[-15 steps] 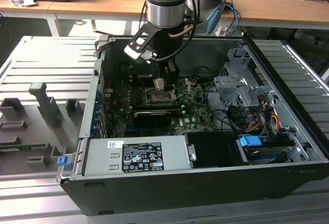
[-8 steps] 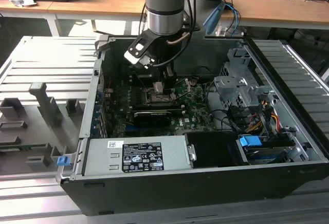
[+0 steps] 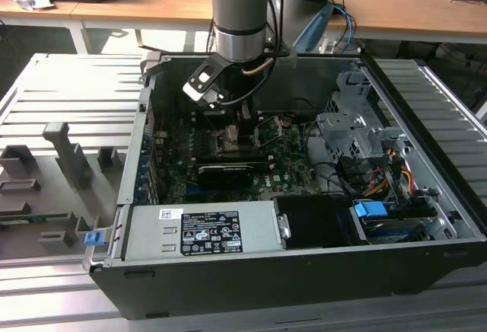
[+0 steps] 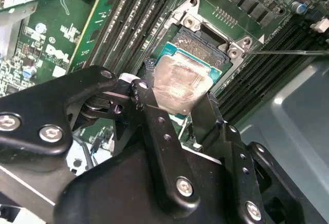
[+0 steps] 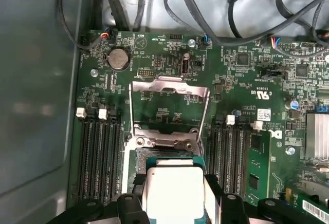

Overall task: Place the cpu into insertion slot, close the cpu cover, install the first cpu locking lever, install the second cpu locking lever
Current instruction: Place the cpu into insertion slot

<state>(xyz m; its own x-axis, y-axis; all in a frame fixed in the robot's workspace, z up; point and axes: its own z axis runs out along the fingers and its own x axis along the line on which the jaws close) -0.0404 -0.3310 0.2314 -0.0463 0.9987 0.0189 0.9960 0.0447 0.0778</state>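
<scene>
The cpu (image 4: 181, 82), pinched in the end effector (image 4: 177, 100), is showing a dull silvery-tan metal face that is smeared and scuffed rather than polished. The end effector's links are looking like matt black plastic or coated metal, studded with shiny steel screws. In the first wrist view the cpu cover (image 5: 169, 86) is gleaming as thin bare metal above the glossy green circuit board (image 5: 241, 80), the insertion slot (image 4: 205, 36) is showing matt black plastic inside a dull metal frame, and in the exterior view the computer case (image 3: 304, 81) is looking like matt grey sheet metal on a ribbed pale metal surface (image 3: 68, 88).
</scene>
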